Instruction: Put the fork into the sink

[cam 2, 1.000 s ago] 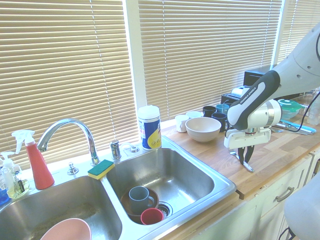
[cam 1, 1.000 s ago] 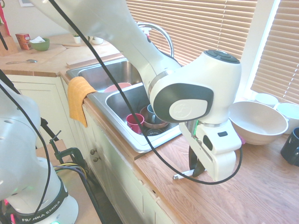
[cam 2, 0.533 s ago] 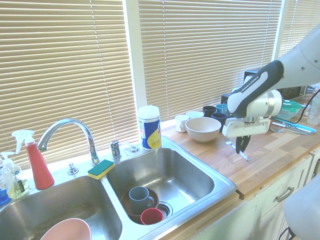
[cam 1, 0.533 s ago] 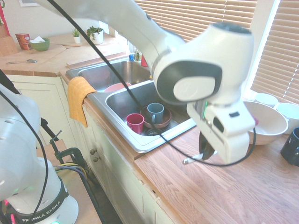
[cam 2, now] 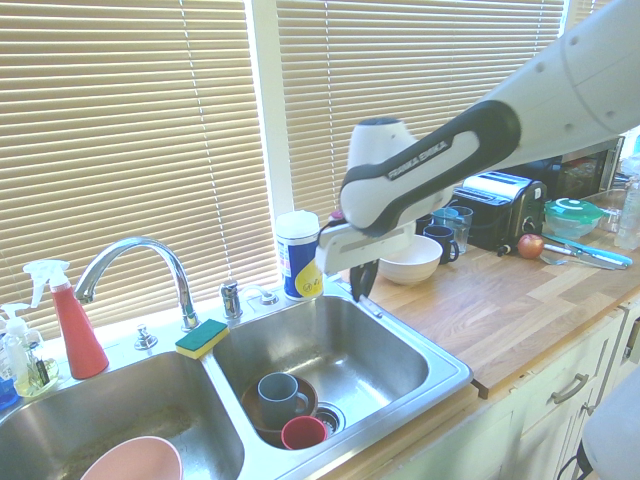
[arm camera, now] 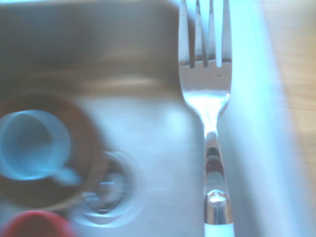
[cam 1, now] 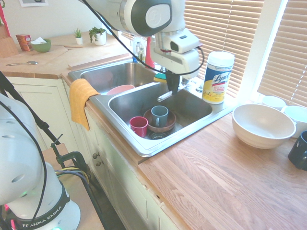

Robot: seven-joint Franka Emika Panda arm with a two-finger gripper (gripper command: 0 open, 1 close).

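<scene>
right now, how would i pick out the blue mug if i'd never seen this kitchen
Find the steel double sink and look in the basin nearer the big white bowl. On that basin's floor sits a shallow brown bowl with the mug standing in it. It is greyish blue, while the cup right beside it is red.

In the first exterior view, toward 3 o'clock, the picture's edge cuts off a dark mug (cam 1: 300, 152). In the second, the pink bowl (cam 2: 135, 464) at 7 o'clock is cut off, and the arm (cam 2: 440, 170) partly hides the white bowl (cam 2: 412, 262). In the wrist view, the fork's (arm camera: 206, 81) tine tips and handle end are out of frame; the blue-grey mug (arm camera: 33, 144), red mug (arm camera: 37, 226) and drain (arm camera: 106, 190) are blurred.
</scene>
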